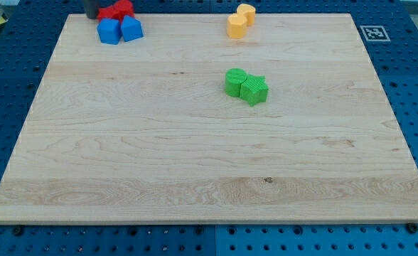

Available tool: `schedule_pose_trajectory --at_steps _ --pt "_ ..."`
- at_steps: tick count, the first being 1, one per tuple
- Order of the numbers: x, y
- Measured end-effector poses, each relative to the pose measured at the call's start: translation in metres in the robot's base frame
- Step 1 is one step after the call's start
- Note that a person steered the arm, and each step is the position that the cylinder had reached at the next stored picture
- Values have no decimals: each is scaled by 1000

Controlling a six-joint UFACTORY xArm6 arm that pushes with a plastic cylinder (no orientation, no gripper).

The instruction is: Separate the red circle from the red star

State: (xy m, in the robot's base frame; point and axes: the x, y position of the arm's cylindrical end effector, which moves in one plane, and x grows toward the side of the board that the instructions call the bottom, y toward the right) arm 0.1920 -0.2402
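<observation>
- Camera view: two red blocks (pixel 116 10) sit pressed together at the far left edge of the wooden board (pixel 195 156); which is the circle and which the star cannot be told, as they overlap and the frame cuts them.
- A dark shape (pixel 92 8), likely the rod, stands just left of the red pair and touches it; my tip itself is not clearly shown, so I cannot tell its exact spot.
- Two blue blocks (pixel 120 30), smooth and chunky, sit touching each other just in front of the red ones.
- Two yellow blocks (pixel 240 20) with rounded outlines touch at the far centre.
- Two green blocks (pixel 246 85), one rounded, one star-like, touch right of the middle.
- The board is pale, grained wood lying on a blue perforated table (pixel 408 71); a black-and-white marker (pixel 373 33) is at the far right.
</observation>
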Motion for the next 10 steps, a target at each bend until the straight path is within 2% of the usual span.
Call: schedule_pose_trajectory --at_steps 8,10 --pt "0 69" --pt "-1 11"
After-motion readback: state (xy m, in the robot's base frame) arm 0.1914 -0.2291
